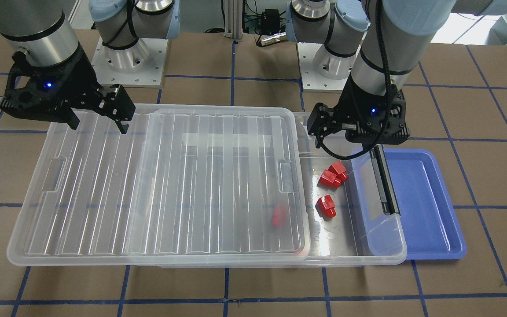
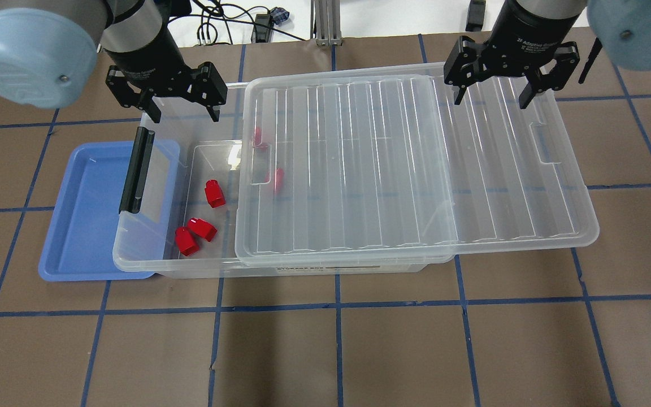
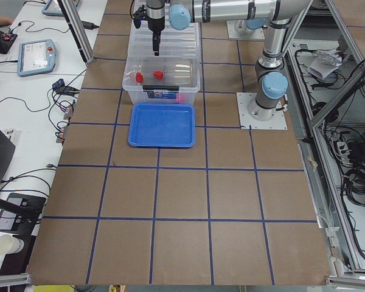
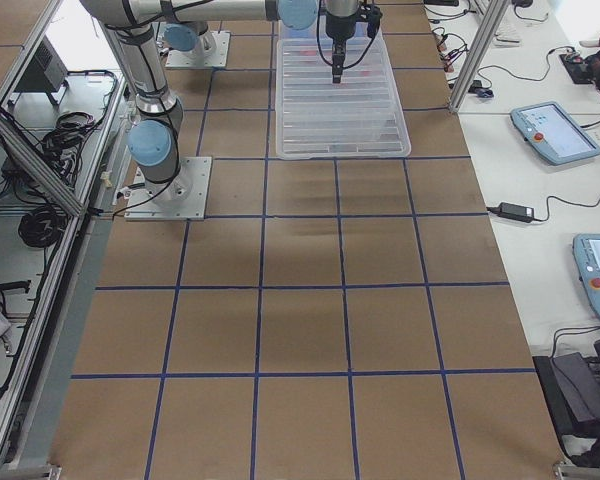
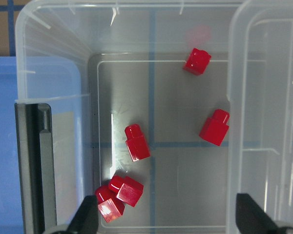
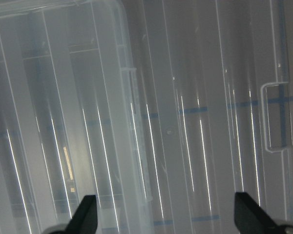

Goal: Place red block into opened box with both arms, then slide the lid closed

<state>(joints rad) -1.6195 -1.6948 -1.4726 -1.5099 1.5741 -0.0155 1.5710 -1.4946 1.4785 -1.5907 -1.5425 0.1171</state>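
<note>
The clear box [image 2: 150, 265] lies across the table with its ridged lid [image 2: 387, 169] covering all but its left end. Several red blocks rest on the box floor: three in the uncovered part [image 2: 214, 193] [image 2: 201, 228] [image 2: 185, 240], others dimly seen under the lid edge [image 2: 279, 178]. My left gripper [image 2: 184, 116] hangs open and empty above the far side of the uncovered end; the left wrist view looks down on the red blocks [image 5: 137, 142] between its fingertips [image 5: 88, 217]. My right gripper [image 2: 492, 100] is open, empty, over the lid's far right part [image 6: 185, 122].
A blue tray [image 2: 82, 226] lies partly under the box's left end, beside the black bar latch [image 2: 136, 169]. The lid's right end overhangs the box. Brown table [image 2: 337, 350] with blue tape lines lies toward the front. Both arm bases stand behind the box.
</note>
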